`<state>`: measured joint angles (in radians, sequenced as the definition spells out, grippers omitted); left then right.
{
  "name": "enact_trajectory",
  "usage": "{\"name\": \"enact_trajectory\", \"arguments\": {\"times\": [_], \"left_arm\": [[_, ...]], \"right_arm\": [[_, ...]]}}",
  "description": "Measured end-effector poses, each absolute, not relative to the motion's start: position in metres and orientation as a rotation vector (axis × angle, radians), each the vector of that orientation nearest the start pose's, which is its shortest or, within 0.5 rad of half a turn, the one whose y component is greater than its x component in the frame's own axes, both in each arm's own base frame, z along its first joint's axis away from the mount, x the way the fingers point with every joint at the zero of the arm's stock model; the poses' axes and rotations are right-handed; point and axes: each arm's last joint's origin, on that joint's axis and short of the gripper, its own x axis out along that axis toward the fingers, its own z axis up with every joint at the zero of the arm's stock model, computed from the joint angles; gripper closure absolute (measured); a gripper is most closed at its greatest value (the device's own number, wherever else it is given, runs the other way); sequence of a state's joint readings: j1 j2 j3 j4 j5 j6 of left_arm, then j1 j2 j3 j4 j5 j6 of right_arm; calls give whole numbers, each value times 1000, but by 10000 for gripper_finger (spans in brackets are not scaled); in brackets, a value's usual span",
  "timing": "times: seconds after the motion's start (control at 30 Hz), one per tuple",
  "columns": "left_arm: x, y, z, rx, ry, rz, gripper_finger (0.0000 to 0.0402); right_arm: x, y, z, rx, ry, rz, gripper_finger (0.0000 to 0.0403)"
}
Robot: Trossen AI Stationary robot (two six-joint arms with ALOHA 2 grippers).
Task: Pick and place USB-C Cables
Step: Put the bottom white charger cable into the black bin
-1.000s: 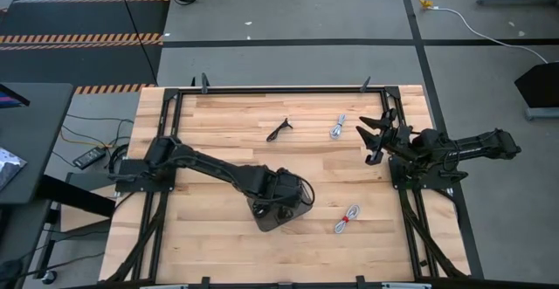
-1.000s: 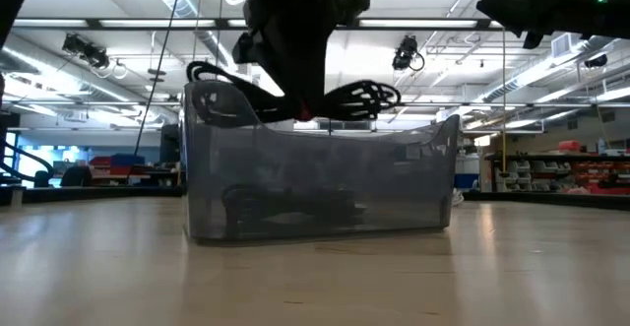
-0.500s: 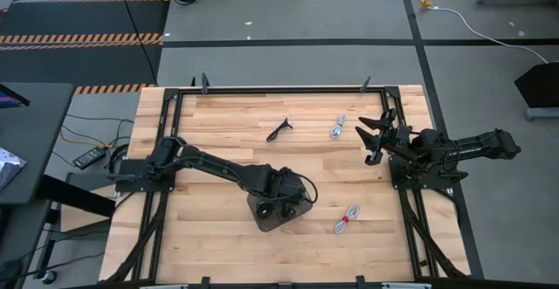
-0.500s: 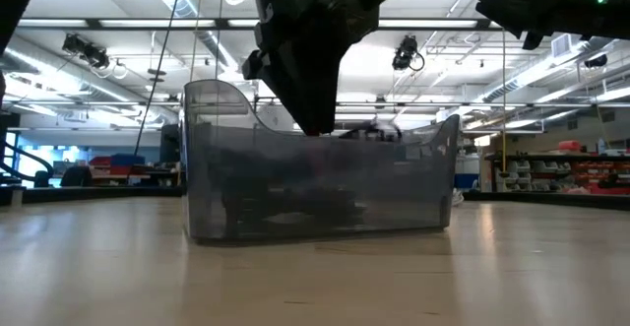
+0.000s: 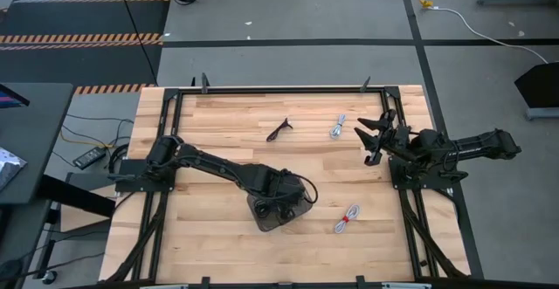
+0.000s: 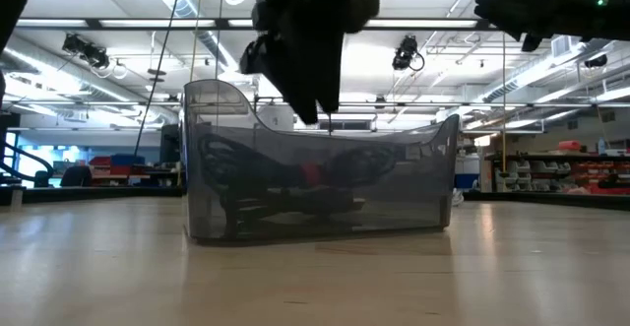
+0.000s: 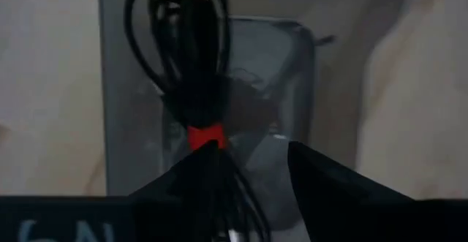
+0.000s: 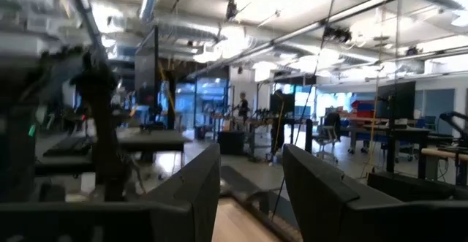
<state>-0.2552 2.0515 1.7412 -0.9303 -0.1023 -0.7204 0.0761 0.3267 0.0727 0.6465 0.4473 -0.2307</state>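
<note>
My left gripper (image 5: 281, 200) hangs open over the grey see-through tray (image 5: 265, 223), its fingertips (image 6: 313, 114) about level with the tray's rim. A black USB-C cable bundle with a red band (image 6: 307, 173) is inside the tray below them, and the left wrist view shows its band (image 7: 207, 136) just ahead of my fingers. Three more bundles lie on the table: a black one (image 5: 279, 130), a white-grey one (image 5: 337, 127) and a white one with a red band (image 5: 347, 219). My right gripper (image 5: 374, 136) waits open above the table's right side.
The tray (image 6: 226, 168) stands on the wooden table near the middle, toward the near edge. A black frame runs along the table's edges (image 5: 288, 89). The right arm's base (image 5: 424, 171) sits at the right edge. Bare wood lies between the tray and the loose bundles.
My left gripper opened at about rim height and let the black red-banded bundle go into the tray. The bundle, held above the rim a second ago, is now inside the tray, still above its floor. The right arm kept still.
</note>
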Motion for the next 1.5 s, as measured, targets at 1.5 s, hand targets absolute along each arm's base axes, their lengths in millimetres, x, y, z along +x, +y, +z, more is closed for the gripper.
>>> {"name": "enact_trajectory", "arguments": {"times": [1.5], "left_arm": [[403,-103,332,181,620,219,260]], "right_arm": [[169,105,185,104,925,393,227]]}}
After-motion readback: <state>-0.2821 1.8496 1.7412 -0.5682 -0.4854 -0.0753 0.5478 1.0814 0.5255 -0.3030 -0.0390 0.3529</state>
